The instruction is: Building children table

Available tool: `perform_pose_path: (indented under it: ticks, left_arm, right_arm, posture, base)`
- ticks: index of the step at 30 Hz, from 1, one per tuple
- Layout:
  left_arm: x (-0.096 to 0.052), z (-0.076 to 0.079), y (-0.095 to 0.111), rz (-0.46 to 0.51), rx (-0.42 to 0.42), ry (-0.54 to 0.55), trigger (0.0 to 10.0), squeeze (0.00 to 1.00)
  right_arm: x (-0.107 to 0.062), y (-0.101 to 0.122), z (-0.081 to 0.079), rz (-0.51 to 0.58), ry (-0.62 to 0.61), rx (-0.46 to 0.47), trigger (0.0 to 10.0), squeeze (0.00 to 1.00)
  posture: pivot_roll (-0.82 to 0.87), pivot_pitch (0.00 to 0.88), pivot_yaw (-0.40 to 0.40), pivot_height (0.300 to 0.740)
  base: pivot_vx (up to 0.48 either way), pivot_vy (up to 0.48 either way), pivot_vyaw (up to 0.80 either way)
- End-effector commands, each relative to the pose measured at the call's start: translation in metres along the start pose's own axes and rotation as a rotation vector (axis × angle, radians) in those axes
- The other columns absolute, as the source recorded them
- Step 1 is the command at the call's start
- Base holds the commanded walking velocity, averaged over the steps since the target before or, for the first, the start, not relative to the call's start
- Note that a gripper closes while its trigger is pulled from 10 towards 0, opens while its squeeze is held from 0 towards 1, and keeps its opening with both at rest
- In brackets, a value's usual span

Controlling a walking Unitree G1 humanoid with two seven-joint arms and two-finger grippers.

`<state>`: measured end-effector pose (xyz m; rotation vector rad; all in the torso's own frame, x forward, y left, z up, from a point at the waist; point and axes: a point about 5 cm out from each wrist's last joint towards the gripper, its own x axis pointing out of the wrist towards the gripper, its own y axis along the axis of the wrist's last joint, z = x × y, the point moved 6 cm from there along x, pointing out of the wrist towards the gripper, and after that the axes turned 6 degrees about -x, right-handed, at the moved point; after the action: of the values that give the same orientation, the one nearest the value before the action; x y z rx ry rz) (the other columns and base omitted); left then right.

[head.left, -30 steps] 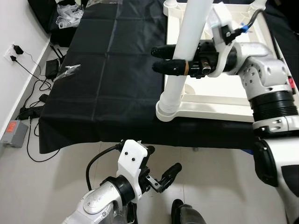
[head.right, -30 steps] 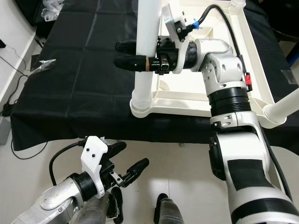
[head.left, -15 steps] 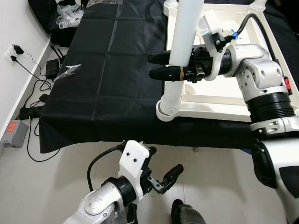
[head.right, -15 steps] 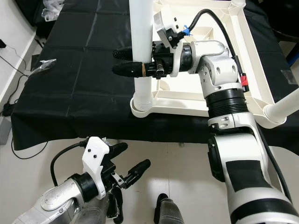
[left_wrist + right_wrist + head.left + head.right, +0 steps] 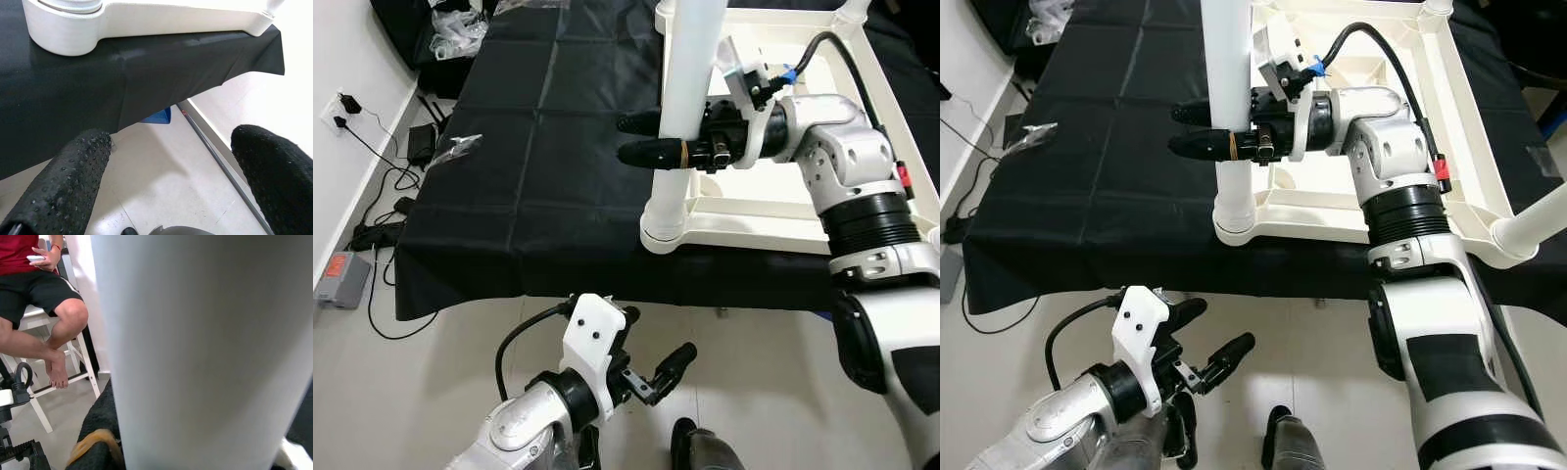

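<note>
A white children's table [image 5: 773, 211] lies upside down on the black cloth [image 5: 538, 147]. One white table leg [image 5: 688, 98] stands nearly upright in the near left corner socket [image 5: 664, 223]. My right gripper [image 5: 623, 139] reaches in from the right and is shut on this leg about halfway up, its fingertips sticking out past the leg's left side. In the right wrist view the leg [image 5: 205, 347] is pressed close to the camera. Another white leg [image 5: 1533, 230] juts out at the near right corner. My left gripper [image 5: 658, 333] hangs open below the table edge, above the floor.
A clear plastic bag [image 5: 460, 145] lies on the cloth at the left. Cables and a power strip [image 5: 372, 235] sit on the floor by the left wall. A person [image 5: 44, 298] sits on a white chair off to my left. The cloth's front edge [image 5: 146, 73] is just ahead of my left gripper.
The leg has swung from leaning right to nearly upright, and my right gripper has shifted left with it. The left arm has stayed still.
</note>
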<state>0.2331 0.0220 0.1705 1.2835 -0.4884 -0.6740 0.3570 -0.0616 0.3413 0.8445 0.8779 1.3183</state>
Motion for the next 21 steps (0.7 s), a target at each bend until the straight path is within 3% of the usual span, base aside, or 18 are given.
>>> perform_pose_path:
  ticks: [1, 21]
  left_arm:
    - [-0.003, 0.002, -0.004, -0.019, 0.001, -0.003, 10.0, 0.0]
    - [0.0, -0.006, 0.003, 0.002, 0.022, 0.016, 10.0, 0.0]
  right_arm:
    - [0.002, -0.008, -0.002, -0.021, -0.007, -0.006, 10.0, 0.0]
    - [-0.007, -0.023, -0.007, -0.021, -0.113, 0.008, 10.0, 0.0]
  posture:
    - [0.19, 0.336, -0.005, 0.74]
    - [0.18, 0.339, -0.004, 0.74]
  base:
    - [0.0, 0.0, 0.0]
    - [0.0, 0.0, 0.0]
